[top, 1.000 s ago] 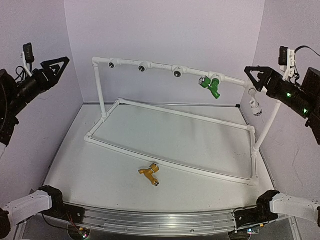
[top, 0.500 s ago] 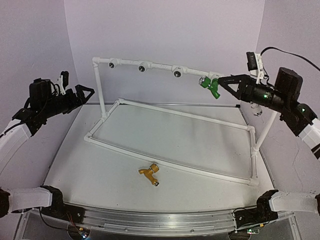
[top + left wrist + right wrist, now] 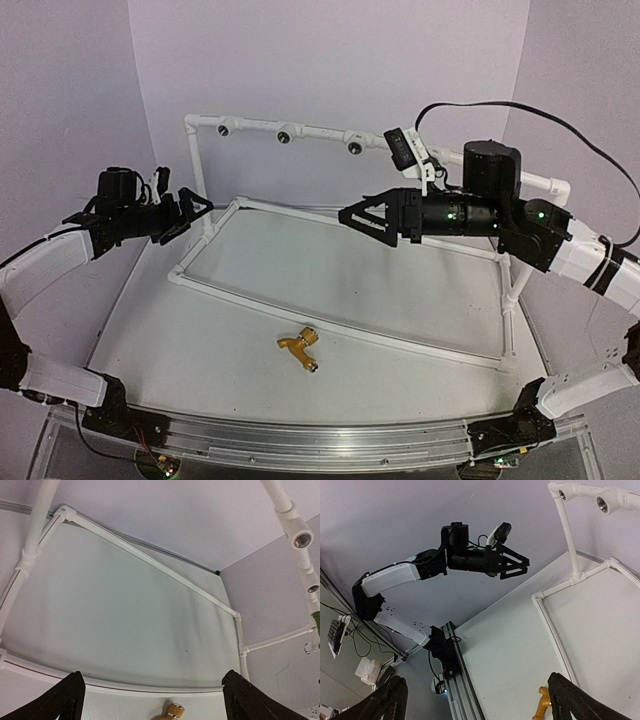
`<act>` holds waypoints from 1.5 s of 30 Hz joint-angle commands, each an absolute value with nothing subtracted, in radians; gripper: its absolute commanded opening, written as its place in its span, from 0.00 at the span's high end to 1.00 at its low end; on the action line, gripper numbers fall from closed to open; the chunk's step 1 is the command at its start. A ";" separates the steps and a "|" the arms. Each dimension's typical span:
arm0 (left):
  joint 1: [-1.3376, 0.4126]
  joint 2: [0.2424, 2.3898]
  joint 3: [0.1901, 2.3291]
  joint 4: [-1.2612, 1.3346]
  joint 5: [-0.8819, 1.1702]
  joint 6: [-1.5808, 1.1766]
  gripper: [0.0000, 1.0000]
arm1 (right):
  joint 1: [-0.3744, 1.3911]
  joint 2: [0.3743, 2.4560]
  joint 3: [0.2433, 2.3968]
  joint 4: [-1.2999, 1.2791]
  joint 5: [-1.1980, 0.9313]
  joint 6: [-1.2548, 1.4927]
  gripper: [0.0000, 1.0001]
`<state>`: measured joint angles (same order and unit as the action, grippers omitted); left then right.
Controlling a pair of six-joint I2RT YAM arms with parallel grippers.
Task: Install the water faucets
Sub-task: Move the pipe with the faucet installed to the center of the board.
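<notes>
One of the two taps looks fitted and one plainly is not, so the job reads as roughly half done. The yellow tap lies on its side on the table in the lower middle of the overhead view, just in front of the near rail of the white pipe frame, touched by nothing and well apart from both arms.

A sliver of the green tap shows at the right edge of the left wrist view, up against the frame's top bar, so it appears to sit in a socket there. Too little of it shows to say whether it is screwed home, and in the overhead view the right arm covers that stretch of bar.

Three dark sockets stand bare along the bar in the upper middle of the overhead view; by my reading the yellow tap has yet to be picked up, carried to one of them and threaded in.

The left gripper hovers at the left middle, near the frame's upright post; its fingers are spread wide with nothing between them. The right gripper reaches over the centre, above the frame's floor rails; its own camera shows its fingers parted too, and empty.
</notes>
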<state>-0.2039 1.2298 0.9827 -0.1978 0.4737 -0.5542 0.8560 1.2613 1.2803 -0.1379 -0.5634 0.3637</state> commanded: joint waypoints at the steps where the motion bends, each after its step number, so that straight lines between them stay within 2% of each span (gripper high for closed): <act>1: -0.201 1.287 1.144 -0.033 0.593 -0.675 0.00 | 0.865 1.275 1.313 -0.190 -0.361 0.366 0.02; 6: -0.201 1.415 1.321 -0.005 0.609 -0.807 0.01 | 0.868 1.287 1.296 -0.241 -0.286 0.383 0.02; 14: -0.201 1.517 1.461 0.126 0.565 -0.907 0.00 | 0.895 1.291 1.222 -0.239 -0.237 0.403 0.02; 19: -0.201 1.609 1.556 0.138 0.507 -0.963 0.00 | 0.926 1.345 1.186 -0.249 -0.188 0.390 0.02; 22: -0.201 1.687 1.638 0.156 0.542 -0.994 0.01 | 0.955 1.397 1.179 -0.270 -0.142 0.362 0.02; 28: -0.202 1.794 1.739 0.181 0.592 -1.057 0.14 | 1.039 1.519 1.162 -0.332 0.080 0.300 0.03; 33: -0.203 1.802 1.730 0.197 0.592 -1.054 0.26 | 1.075 1.629 1.142 -0.362 0.234 0.242 0.16; 35: -0.203 1.805 1.720 0.198 0.589 -1.047 0.27 | 1.078 1.681 1.138 -0.374 0.290 0.226 0.18; 39: -0.204 1.824 1.711 0.198 0.579 -1.039 0.24 | 1.079 1.763 1.136 -0.396 0.373 0.187 0.18; 45: -0.202 1.904 1.801 0.198 0.585 -1.051 0.35 | 1.076 1.840 1.119 -0.372 0.399 0.105 0.22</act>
<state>-0.2020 1.8553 1.7156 0.1505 0.5755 -1.0488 1.0767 1.8095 1.1290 -0.3843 0.3284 0.1839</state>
